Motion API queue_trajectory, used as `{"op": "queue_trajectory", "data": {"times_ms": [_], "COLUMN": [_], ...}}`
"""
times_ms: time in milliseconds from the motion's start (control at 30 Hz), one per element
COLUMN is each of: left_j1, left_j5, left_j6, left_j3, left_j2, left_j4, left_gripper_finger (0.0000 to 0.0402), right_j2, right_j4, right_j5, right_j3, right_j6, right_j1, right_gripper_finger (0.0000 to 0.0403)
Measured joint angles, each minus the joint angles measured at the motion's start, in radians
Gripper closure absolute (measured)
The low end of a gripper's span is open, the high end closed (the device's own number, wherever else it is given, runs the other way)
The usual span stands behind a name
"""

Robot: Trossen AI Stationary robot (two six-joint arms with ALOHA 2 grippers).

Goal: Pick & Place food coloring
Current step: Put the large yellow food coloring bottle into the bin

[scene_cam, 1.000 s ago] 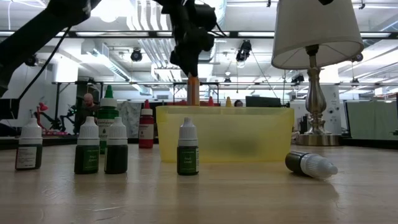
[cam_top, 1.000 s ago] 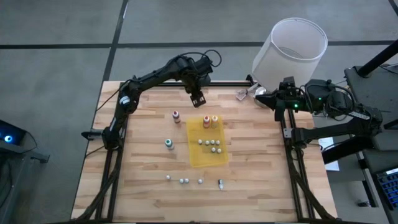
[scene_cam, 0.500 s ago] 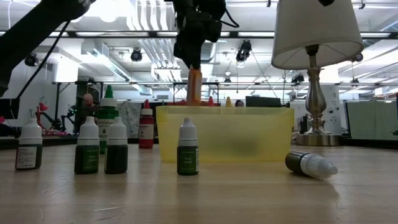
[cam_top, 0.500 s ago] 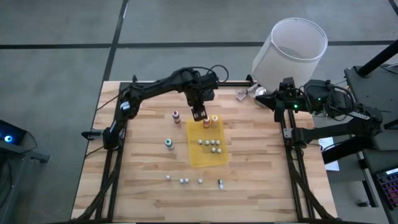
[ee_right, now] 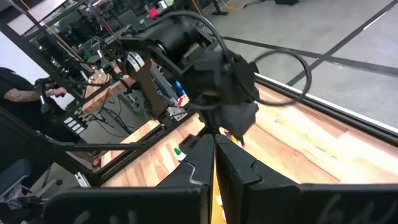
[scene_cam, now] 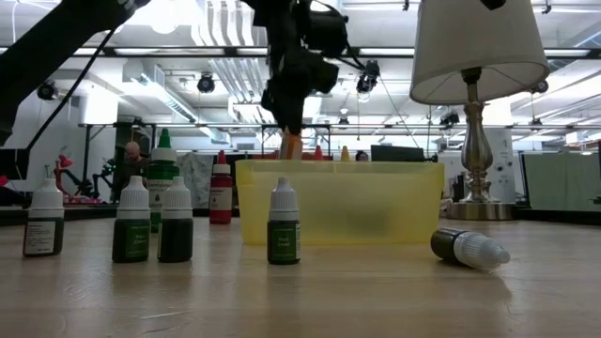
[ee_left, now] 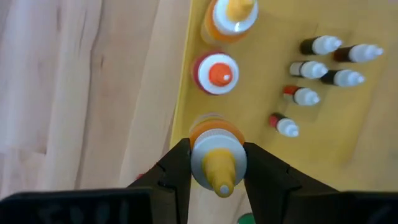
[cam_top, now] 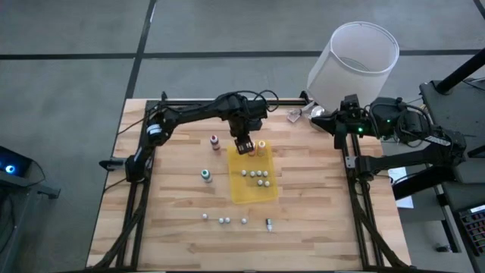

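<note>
Between the left gripper's [ee_left: 217, 167] two dark fingers [ee_left: 176, 171] sits an orange bottle [ee_left: 216, 155] of food coloring, clamped on both sides just under its cap, nozzle pointing toward the wrist camera. Gripper and bottle hang over the far left corner of the yellow tray [cam_top: 253, 175]; in the low view the bottle [scene_cam: 292, 145] dips partly behind the tray's rim.

Just beyond the held bottle, inside the tray: a pinkish-red bottle [ee_left: 215, 73] with an orange nozzle, upright. Next past it, a yellow-orange bottle [ee_left: 227, 19], also upright. Off to the side of these, a cluster of six small white-capped dropper bottles [ee_left: 322, 62] stands on the tray floor.

Outside the tray, on the wooden table [cam_top: 179, 211]: a dark red bottle [cam_top: 214, 141] near the gripper, a teal-green bottle [cam_top: 205, 175] farther off. Toward the table's near edge, more small dropper bottles [cam_top: 223, 220], one lying on its side [scene_cam: 470, 248].

Well apart, at the table's right rim beside a white lamp [cam_top: 352, 62], the right gripper [ee_right: 213, 163] waits with fingers pressed together, empty.
</note>
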Motion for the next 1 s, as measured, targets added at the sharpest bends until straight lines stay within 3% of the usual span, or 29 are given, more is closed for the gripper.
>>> {"op": "queue_trajectory", "data": {"times_ms": [400,1000], "left_j1": [0.0,0.007], "left_j5": [0.0,-0.016], "left_j6": [-0.013,-0.016], "left_j3": [-0.145,-0.169], "left_j2": [0.0,0.0], "left_j4": [0.108,0.21], "left_gripper_finger": [0.0305,0.0305], "right_j2": [0.0,0.0], "right_j4": [0.0,0.002], "right_j5": [0.0,0.001], "right_j3": [0.0,0.0], "right_j6": [0.0,-0.003], "right_j1": [0.0,0.0], "right_gripper_finger": [0.0394,0.0394]}}
